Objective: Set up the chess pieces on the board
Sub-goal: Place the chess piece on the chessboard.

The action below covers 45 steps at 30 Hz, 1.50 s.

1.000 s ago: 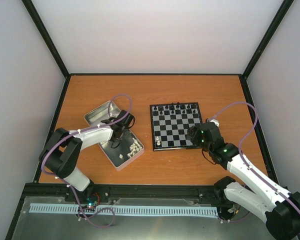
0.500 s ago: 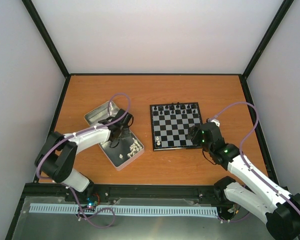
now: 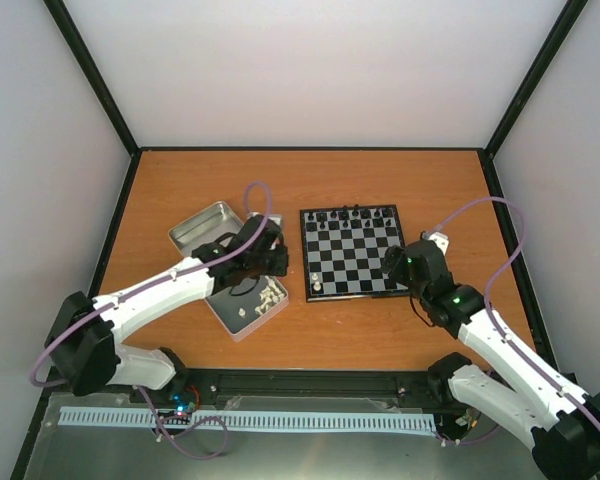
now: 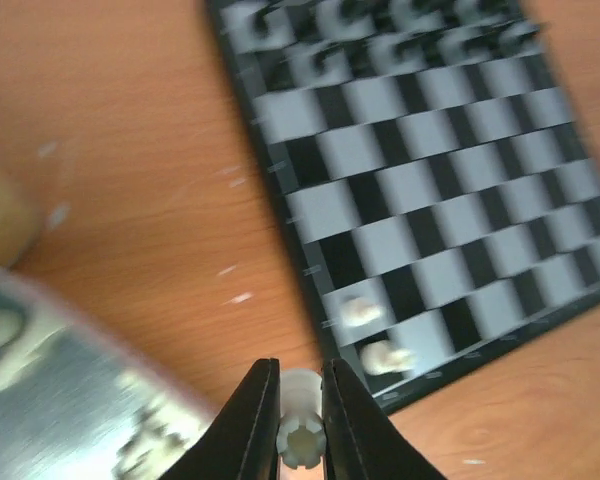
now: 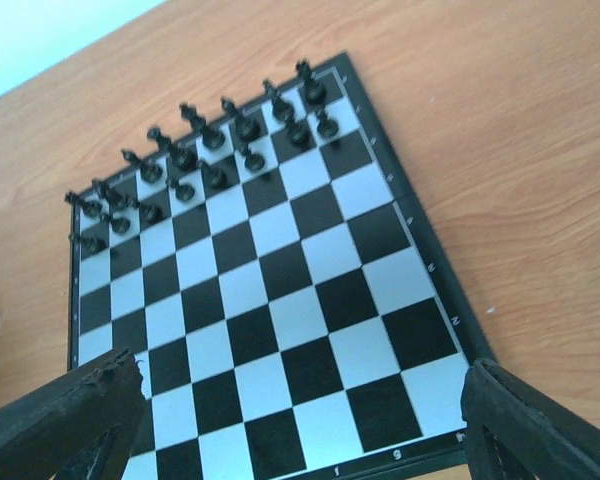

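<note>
The board (image 3: 351,292) lies right of centre, with black pieces (image 3: 352,214) along its two far rows. Two white chess pieces (image 3: 316,283) stand at its near-left corner, blurred in the left wrist view (image 4: 372,335). My left gripper (image 3: 270,262) hovers between the tin and the board's left edge (image 4: 280,180). It is shut on a white castle-topped piece (image 4: 302,430). My right gripper (image 3: 395,262) hangs open over the board's near-right part (image 5: 280,300), nothing between its fingers (image 5: 70,415).
An open silver tin (image 3: 230,318) with several loose white pieces (image 3: 270,295) sits left of the board, and its blurred wall (image 4: 50,400) shows in the left wrist view. A second shallow tin half (image 3: 205,228) lies behind it. Black frame posts edge the table.
My left arm has swung right, out of the tin toward the board's left edge, carrying the white piece. The right arm has shifted only slightly.
</note>
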Each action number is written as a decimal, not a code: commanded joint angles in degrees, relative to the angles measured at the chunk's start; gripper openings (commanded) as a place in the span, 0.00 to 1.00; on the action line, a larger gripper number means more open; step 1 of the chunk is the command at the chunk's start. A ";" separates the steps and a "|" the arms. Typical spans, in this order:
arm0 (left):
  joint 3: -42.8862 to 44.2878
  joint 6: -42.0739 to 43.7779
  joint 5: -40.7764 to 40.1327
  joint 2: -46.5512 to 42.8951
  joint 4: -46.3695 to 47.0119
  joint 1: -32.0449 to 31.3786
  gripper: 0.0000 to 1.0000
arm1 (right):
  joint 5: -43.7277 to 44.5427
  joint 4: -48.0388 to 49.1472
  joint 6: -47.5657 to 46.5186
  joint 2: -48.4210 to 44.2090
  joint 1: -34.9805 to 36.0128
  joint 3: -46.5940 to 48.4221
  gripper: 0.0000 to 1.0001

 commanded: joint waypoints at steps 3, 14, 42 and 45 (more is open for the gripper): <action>11.34 6.14 5.00 8.97 8.89 -7.55 0.11 | 12.43 -6.58 -1.53 -6.94 -0.59 5.07 0.86; 31.12 11.64 7.21 33.75 13.30 -18.11 0.11 | 29.17 -20.46 0.85 -26.33 -0.62 12.49 0.84; 58.40 16.92 -3.25 58.61 3.11 -23.30 0.12 | 36.61 -26.21 0.74 -34.82 -0.59 14.91 0.84; 59.45 16.84 -2.87 59.73 2.23 -23.35 0.12 | 36.64 -26.22 0.64 -34.91 -0.59 15.02 0.84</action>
